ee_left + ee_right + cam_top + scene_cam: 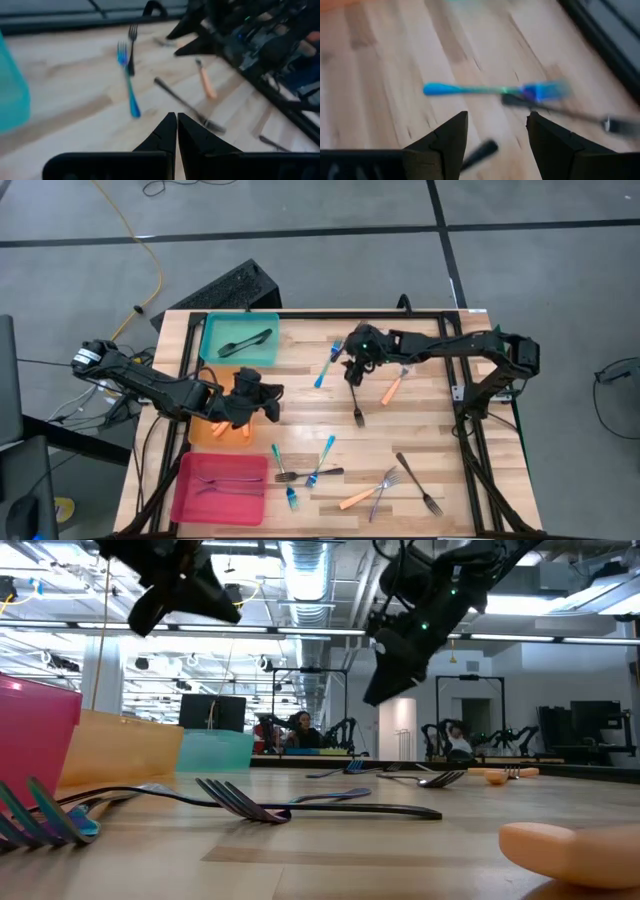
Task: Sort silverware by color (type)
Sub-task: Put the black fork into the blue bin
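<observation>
Slim forks lie scattered on the wooden table. My right gripper is open and hovers over the far middle, above a blue-handled fork and the handle of a dark fork; an orange-handled fork lies beside them. The low view shows this gripper raised off the wood. My left gripper is shut and empty, held high above the right edge of the orange tray. More blue, orange and dark forks lie near the front edge.
A teal tray at the far left holds two dark utensils. The orange tray holds orange forks, and the pink tray near the front left holds forks too. A black frame runs along the table's right side.
</observation>
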Controlling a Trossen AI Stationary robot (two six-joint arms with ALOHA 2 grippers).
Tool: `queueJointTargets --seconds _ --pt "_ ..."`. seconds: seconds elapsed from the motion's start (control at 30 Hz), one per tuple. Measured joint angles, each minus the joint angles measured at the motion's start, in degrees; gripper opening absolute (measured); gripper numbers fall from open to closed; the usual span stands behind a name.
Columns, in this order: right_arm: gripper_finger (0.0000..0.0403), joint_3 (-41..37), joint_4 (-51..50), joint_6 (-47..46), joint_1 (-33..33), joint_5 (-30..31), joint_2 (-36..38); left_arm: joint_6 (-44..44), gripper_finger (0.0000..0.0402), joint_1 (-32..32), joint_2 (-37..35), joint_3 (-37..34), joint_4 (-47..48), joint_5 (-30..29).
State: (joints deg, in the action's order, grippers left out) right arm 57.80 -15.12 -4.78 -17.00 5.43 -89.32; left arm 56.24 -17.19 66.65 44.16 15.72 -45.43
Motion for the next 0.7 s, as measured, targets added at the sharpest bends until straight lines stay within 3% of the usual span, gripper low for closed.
queueJointTargets --seconds 0.17,0.33,0.57,0.7 --pt "0.0223 0.00 -7.06 -3.61 -0.93 2.28 0.00 -6.44 0.0000 0.41 0.00 0.00 -3.63 -0.33" --pt "0.0223 0.00 -7.63 -3.84 -2.79 6.62 0.00 -10.48 0.0011 1.52 0.00 0.00 -3.82 -0.09" --pt "0.0223 0.00 2.47 -5.45 -4.93 3.71 0.00 -12.22 0.0091 2.49 0.00 0.00 -3.67 -0.10" --pt "0.0223 0.00 8.35 3.70 -3.56 1.86 0.00 -11.92 0.0131 2.84 0.00 -0.45 -3.59 -0.29"
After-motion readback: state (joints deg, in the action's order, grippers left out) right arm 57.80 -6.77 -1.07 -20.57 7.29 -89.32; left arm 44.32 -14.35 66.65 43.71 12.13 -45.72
